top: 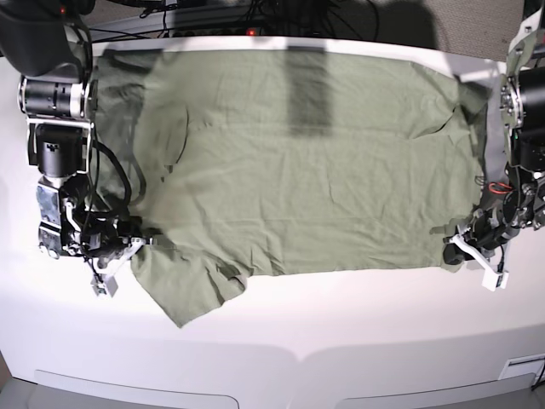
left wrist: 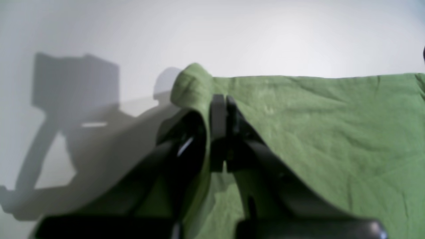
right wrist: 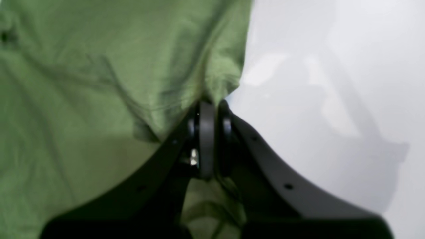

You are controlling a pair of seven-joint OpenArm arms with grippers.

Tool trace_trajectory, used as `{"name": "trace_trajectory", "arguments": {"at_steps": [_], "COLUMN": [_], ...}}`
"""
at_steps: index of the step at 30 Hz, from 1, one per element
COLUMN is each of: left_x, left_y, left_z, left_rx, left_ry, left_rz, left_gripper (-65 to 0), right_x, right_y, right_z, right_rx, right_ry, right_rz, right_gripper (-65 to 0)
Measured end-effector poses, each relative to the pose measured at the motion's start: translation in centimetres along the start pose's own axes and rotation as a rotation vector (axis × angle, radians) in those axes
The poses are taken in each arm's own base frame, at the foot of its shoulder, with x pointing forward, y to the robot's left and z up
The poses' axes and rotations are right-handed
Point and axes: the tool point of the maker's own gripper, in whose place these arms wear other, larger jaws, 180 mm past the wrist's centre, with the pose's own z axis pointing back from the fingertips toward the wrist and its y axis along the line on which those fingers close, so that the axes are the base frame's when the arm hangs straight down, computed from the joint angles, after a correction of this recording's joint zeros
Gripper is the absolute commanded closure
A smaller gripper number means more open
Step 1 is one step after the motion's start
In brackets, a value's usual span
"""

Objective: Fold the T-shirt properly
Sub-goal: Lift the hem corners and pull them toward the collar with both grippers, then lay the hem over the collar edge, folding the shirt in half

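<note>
T-shirt axis: long side runs between my arms
Left gripper: clenched on near hem corner
Right gripper: clamped, seemingly on near sleeve-side edge

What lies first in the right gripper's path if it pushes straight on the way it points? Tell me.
The T-shirt itself. The right gripper is shut on its edge and points nearly straight down at the fabric, so it would bunch cloth first; depth beyond that is unclear.

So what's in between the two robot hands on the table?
The T-shirt lies spread between the right gripper and the left gripper, each pinching a near corner. The base view shows it.
</note>
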Motion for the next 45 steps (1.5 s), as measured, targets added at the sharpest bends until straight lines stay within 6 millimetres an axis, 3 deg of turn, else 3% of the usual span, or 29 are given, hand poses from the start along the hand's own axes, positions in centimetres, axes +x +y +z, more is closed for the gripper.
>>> {"name": "trace_trajectory", "arguments": {"at_steps": [9,14,27,31,37,45], "left_x": [-0.4,-0.6,-1.8,-0.3,-0.1,-0.1], "left_y": [0.1,0.0,-2.5,-3.1,-2.7,-2.2], "left_z": [0.1,0.8,3.9,5.0,6.1,7.9], "left_rx": [0.002,0.0,-0.064,-0.074,-0.09,-0.09], "left_ry": [0.022,0.041,0.087,0.066,0.086,0.027], "left_rz": [0.0,-0.056,-0.16,-0.214,-0.184,-0.11], "left_gripper": [0.0,0.0,0.0,0.0,0.0,0.0], "right_x": [0.7,2.2,-0.1,-1.4,-1.6,-0.5], "right_y": [-0.6,-1.5,-1.4,-1.4,-2.9,-2.3], "right_z": [1.2,2.8,5.2,5.6,6.8,7.6], "right_rx": [-0.018,-0.049,-0.08,-0.088,-0.124,-0.116], "right_ry": [-0.017,-0.066,-0.105,-0.091,-0.089,-0.131], "right_rz": [0.06,0.107,0.232,0.259,0.275,0.296], "right_gripper": [0.0,0.0,0.0,0.0,0.0,0.0]}}
